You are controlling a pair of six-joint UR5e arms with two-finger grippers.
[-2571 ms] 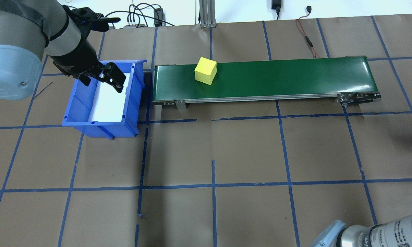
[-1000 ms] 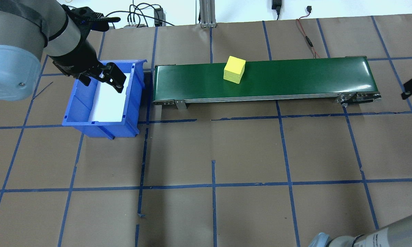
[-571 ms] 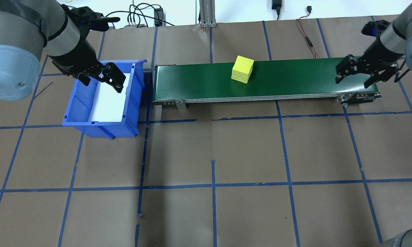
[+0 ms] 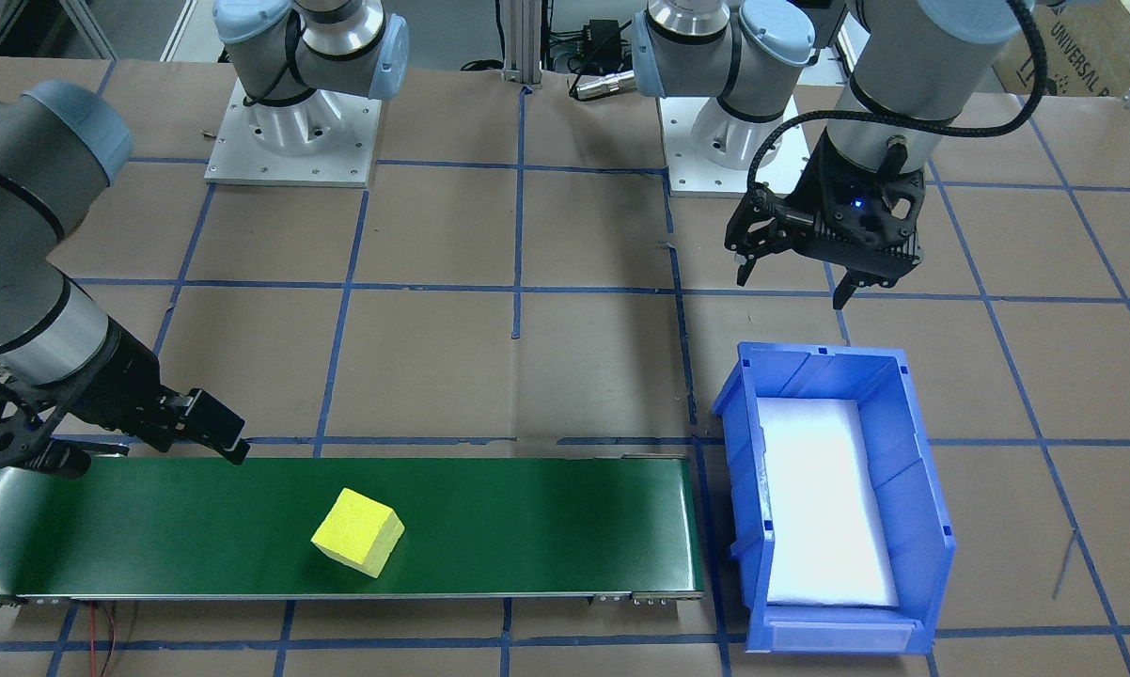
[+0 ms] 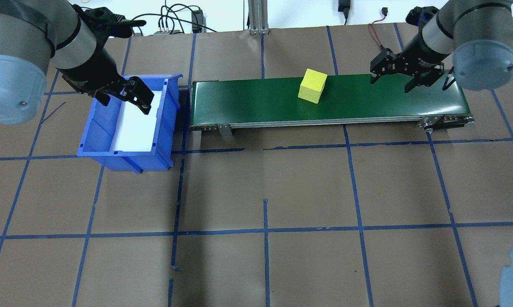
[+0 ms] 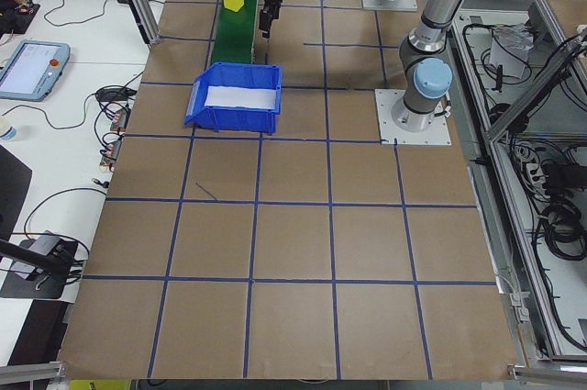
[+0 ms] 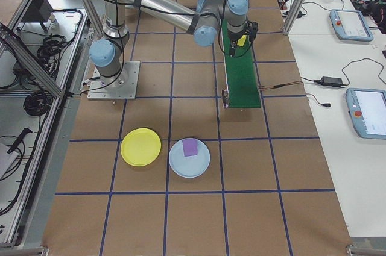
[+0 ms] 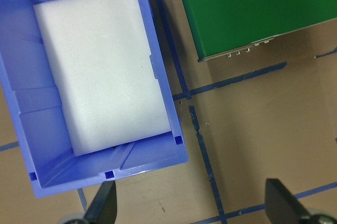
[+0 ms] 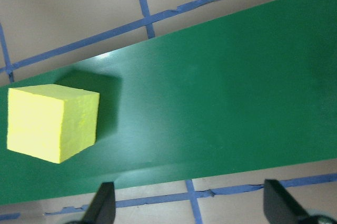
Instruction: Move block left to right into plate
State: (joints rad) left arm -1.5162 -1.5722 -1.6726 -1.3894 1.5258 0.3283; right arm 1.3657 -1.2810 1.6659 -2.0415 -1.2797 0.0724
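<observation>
On the long green conveyor belt sat the one yellow foam-looking cube, resting on its own about the middle of the belt's length, touched by nothing. It looked light and a little soft, matt enough not to slip, and I judged a modest squeeze across two opposite flat faces would carry it without crushing the corners. The right gripper hung over the belt's right stretch, near the cube but apart from it, its two fingers spread wide with nothing between them. The left gripper hovered over the blue plastic bin, likewise splayed and empty. Counting round: one cube, one belt, one bin with a single white foam pad lining its floor, two arms. Down the table, well away from the belt, lay two plates, a round yellow plate and a pale blue plate with one small purple block on it
</observation>
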